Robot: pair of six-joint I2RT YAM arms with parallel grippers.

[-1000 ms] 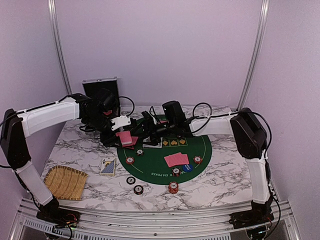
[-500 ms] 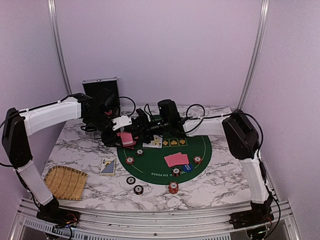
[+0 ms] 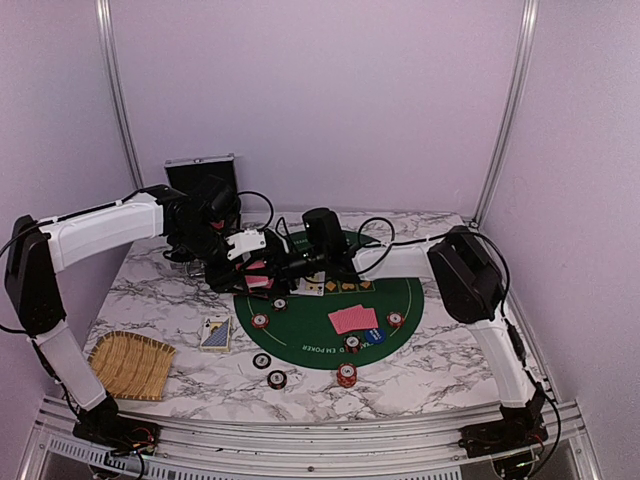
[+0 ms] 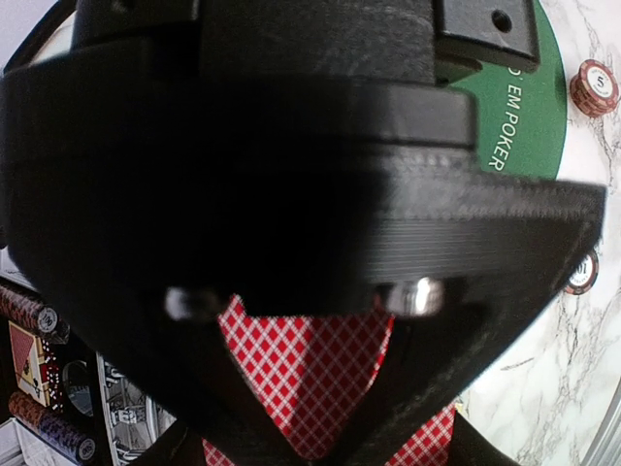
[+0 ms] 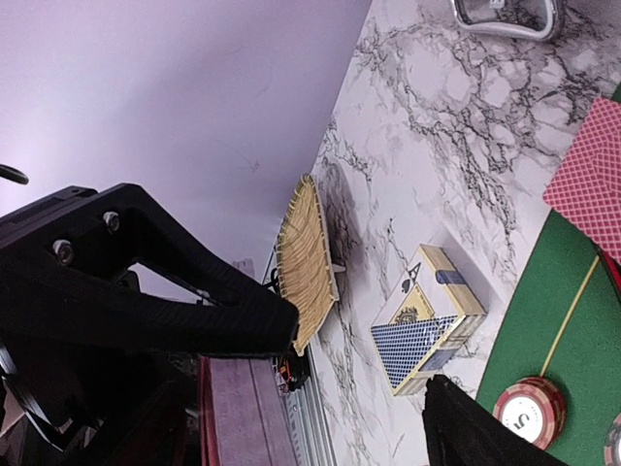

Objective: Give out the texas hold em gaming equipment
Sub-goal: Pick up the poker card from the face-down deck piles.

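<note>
**A:** Start at the near edge. What's out?

**B:** The tray [image 3: 130, 365] sits near left on the bench [image 3: 450, 350]. Three loose chips [image 3: 277, 379] lie on the marble just off the mat [image 3: 405, 295], and a box [image 3: 215, 333] sits beside the mat's left rim.

**A:** And on the mat?

**B:** There are four placed chips [image 3: 260, 322]. A blue button [image 3: 373, 336] lies just beside a dealt pair [image 3: 354, 320], which is red backs up.

**A:** The arms?

**B:** They meet farther back, over the mat's far left rim. The left end effector [image 3: 252, 268] is clamped on the held cards [image 4: 306, 369], and its wrist view shows red lattice backs pinched between the fingers. The right end effector [image 5: 361, 359] faces it with its jaws apart and nothing between them.

**A:** How far along?

**B:** Partway, I'd judge. One seat looks served, with cards, chips and the button. The remaining cards are in the left grip, so there are more hands to deal. The loose chips may need placing too. The case [image 3: 200, 175] stands behind everything, far left.
</note>
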